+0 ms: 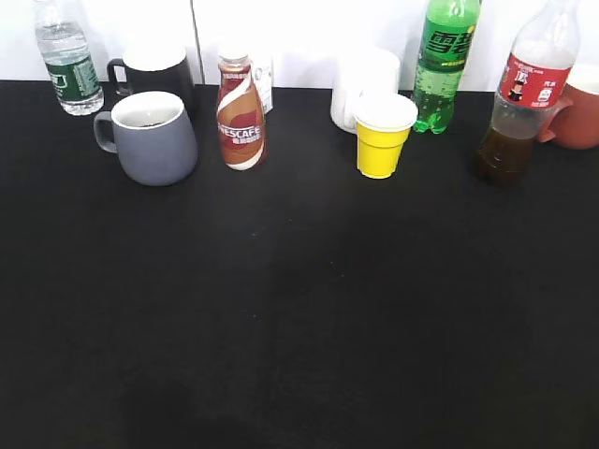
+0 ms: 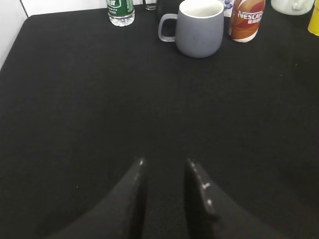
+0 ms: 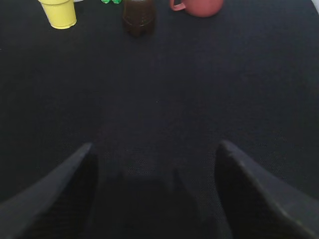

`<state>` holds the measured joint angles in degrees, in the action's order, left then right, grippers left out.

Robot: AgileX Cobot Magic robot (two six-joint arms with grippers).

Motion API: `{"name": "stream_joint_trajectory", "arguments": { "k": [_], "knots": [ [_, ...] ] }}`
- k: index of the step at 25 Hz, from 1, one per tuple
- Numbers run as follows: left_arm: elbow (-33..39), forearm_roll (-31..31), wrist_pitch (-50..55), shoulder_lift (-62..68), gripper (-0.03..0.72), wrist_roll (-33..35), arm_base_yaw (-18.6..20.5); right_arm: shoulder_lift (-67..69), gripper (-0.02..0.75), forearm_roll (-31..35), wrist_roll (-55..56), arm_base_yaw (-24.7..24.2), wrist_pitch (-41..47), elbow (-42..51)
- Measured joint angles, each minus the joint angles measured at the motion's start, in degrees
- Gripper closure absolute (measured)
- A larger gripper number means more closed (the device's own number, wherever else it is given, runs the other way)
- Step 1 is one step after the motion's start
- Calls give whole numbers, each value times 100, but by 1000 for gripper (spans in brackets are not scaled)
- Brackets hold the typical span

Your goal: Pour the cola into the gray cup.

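Cola (image 1: 524, 94) top cropped; left fingers (image 2: 202, 186) narrowly parted, right fingers (image 3: 249, 179) wide, both empty.

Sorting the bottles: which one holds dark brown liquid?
The cola, far right: clear, red-labelled, brown liquid low down. The green soda bottle, water bottle and opaque Nescafe bottle differ.

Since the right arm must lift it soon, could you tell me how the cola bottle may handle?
The cola is tall and narrow, so probably tippy if nudged high. It looks under half full, so likely light, with sloshing liquid. The clear plastic may flex under the jaws.
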<state>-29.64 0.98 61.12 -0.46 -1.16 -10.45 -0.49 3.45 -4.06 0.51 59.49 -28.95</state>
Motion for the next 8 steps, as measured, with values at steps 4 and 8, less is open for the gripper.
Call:
{"name": "stream_joint_trajectory", "arguments": {
  "k": [4, 8],
  "knots": [
    [0, 0, 0, 0, 493, 0, 0, 0, 182, 0, 0, 0, 4, 0],
    [0, 0, 0, 0, 493, 0, 0, 0, 182, 0, 0, 0, 4, 0]
  ]
}}
